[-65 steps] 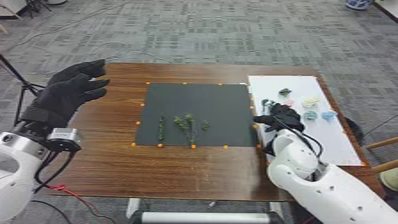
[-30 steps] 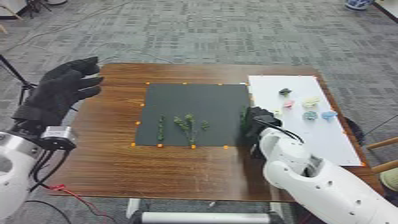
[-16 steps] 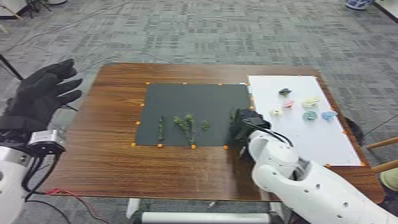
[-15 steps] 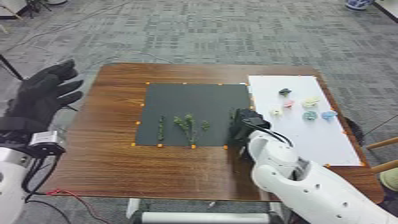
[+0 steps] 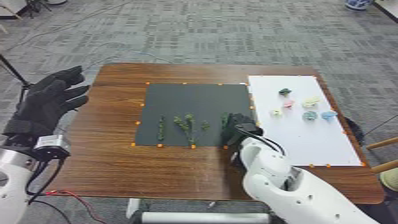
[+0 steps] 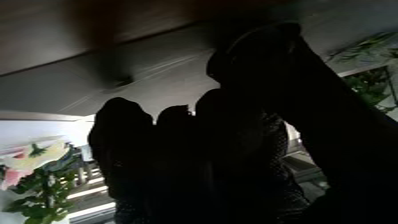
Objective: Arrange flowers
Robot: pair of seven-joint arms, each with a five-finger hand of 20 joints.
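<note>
The right hand [image 5: 245,126] is at the four o'clock side of the dark mat [image 5: 178,97], if twelve is the far edge of the table [image 5: 195,72]; it is closed. Just beside it, toward its ten o'clock, there is a slim green stem [image 5: 225,120]. Further toward nine o'clock, on the same mat, come a small green sprig [image 5: 204,125], then a branching sprig [image 5: 189,131], and then a thin upright stem [image 5: 161,129]. From this hand toward one and two o'clock, on the white mat [image 5: 306,147], are a dark green flower [image 5: 284,92], a pink flower [image 5: 288,104] and a pale yellow flower [image 5: 310,102]; a blue flower [image 5: 329,115] is nearer to three o'clock. Well apart, at the table's nine o'clock side, the left hand [image 5: 49,100] is open, its fingers relaxed.
</note>
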